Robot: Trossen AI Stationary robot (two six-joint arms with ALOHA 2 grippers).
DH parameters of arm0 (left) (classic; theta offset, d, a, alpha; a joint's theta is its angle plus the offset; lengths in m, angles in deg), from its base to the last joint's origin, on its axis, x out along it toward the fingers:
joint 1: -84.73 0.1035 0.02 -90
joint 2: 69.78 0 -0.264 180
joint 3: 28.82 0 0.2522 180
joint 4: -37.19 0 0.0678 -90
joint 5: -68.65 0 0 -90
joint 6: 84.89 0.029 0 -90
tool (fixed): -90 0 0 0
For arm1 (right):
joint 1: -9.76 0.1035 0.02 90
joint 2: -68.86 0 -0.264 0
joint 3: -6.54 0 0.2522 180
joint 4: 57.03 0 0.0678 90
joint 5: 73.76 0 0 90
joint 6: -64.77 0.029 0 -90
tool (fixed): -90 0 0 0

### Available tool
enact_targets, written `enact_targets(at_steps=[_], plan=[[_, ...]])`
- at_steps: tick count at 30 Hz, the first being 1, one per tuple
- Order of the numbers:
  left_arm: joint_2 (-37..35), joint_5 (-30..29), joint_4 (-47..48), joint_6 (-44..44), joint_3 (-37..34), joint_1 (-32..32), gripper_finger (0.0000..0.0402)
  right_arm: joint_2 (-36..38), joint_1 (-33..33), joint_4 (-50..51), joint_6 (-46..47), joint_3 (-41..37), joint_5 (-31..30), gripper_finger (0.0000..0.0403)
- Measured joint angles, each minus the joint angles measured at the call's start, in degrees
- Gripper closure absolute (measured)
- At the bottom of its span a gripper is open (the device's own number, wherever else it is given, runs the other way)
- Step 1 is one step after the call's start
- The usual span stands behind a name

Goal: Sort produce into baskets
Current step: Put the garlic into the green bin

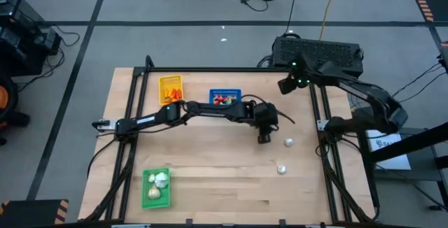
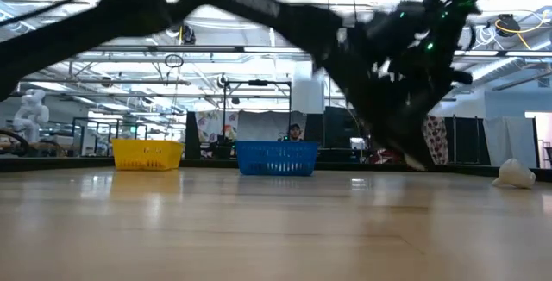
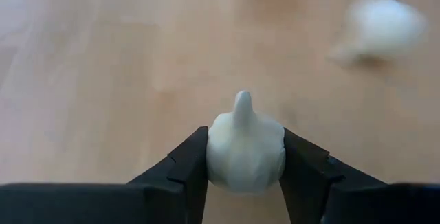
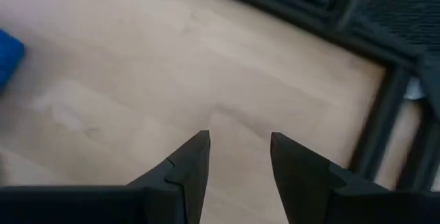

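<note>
A whitish garlic bulb (image 3: 245,146) sits pinched between the two dark fingers (image 3: 184,165) of the left end effector (image 1: 263,137), stem tip pointing away from the wrist, right of the worktop's middle. Near it a second garlic bulb (image 1: 289,142) lies loose on the wood, and a third (image 1: 281,168) rests a little nearer the front edge; the wrist view shows one of them as a blurred white shape (image 3: 379,28) beyond the held bulb. Farther out, the blue basket (image 1: 225,97) holds red-and-white pieces and the yellow basket (image 1: 171,88) holds orange ones, both by the far edge, partly crossed by the left arm. The green basket (image 1: 155,187) with several bulbs stands at the front left corner. The worktop (image 1: 210,179) is pale wood in a black frame, set on a grey floor with cables; the low view looks into a large hall. The left arm stretches across from the left side, wrist turned down. The right end effector (image 4: 238,157) moves above bare wood near the right rear frame, fingers parted and holding nothing.
</note>
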Motion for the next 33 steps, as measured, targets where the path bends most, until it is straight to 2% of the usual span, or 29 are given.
enact_targets(at_steps=[6, 10, 13, 19, 24, 27, 33], plan=[[-9.4, -0.37, 18.93, 5.24, 0.04, -3.87, 0.0257, 8.03, 0.53, 2.81, 3.14, 0.0, -0.99, 0.0257], [-15.89, -5.14, 30.95, 5.17, 0.02, -7.6, 0.0257, 10.8, 1.78, 3.76, 3.43, 0.0, -0.97, 0.0257], [-21.45, -7.39, 40.09, 2.32, 0.13, -10.99, 0.0257, 11.82, 3.32, 4.0, 5.13, 0.0, -0.94, 0.0257], [-28.78, -6.63, 61.56, -7.65, 0.09, -21.06, 0.0258, 12.32, 9.52, 4.29, 7.76, -0.79, -1.29, 0.0257], [-35.53, -2.34, 62.53, -15.47, -4.33, -32.1, 0.0258, 12.29, 15.21, 0.62, 9.51, -3.87, -5.73, 0.0257], [-39.4, -5.45, 62.94, -22.42, -8.72, -38.06, 0.0258, 12.54, 18.84, -2.3, 10.54, -5.92, -9.23, 0.0257], [-46.3, -8.43, 62.78, -38.4, -21.58, -47.67, 0.0258, 12.52, 26.94, -12.18, 13.99, -9.61, -9.67, 0.0257]])
